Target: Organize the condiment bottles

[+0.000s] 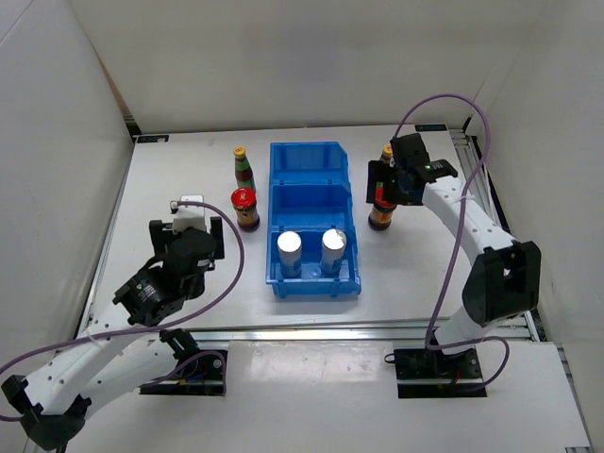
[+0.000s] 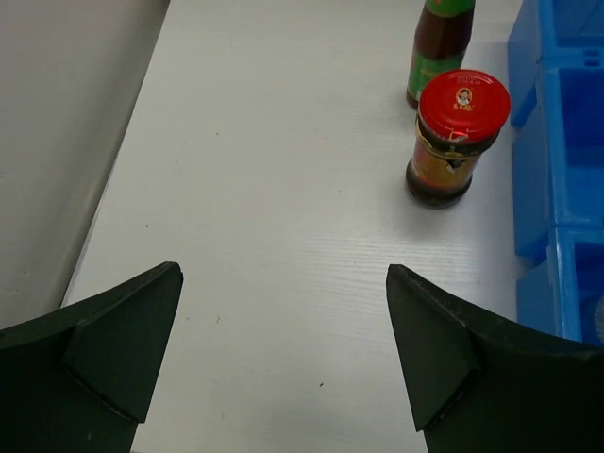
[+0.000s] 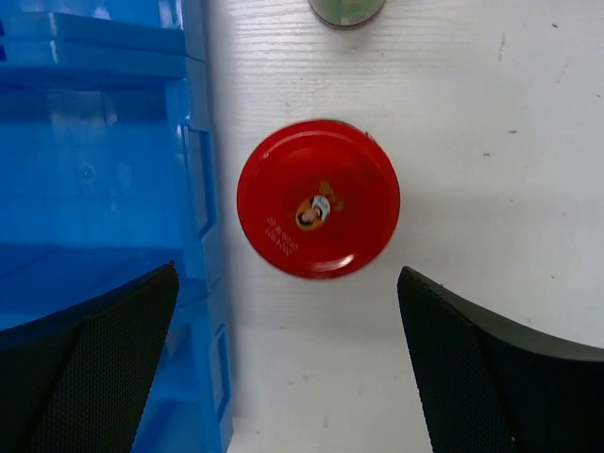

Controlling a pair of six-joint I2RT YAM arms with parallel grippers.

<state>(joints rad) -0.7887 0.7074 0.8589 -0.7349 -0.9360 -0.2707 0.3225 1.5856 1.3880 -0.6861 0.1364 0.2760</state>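
Two white silver-topped cylinders stand in the near compartment of the blue bin. Left of the bin stand a slim dark yellow-capped bottle and a red-lidded jar. My left gripper is open over bare table, short of that jar and to its left. Right of the bin, my right gripper hangs open above a second red-lidded jar, its jaws apart from the lid. Another slim bottle stands just behind, partly hidden.
The bin's middle compartment and far compartment hold nothing. Its blue wall lies close to the right gripper's left finger. White walls enclose the table on the left, back and right. Purple cables loop off both arms.
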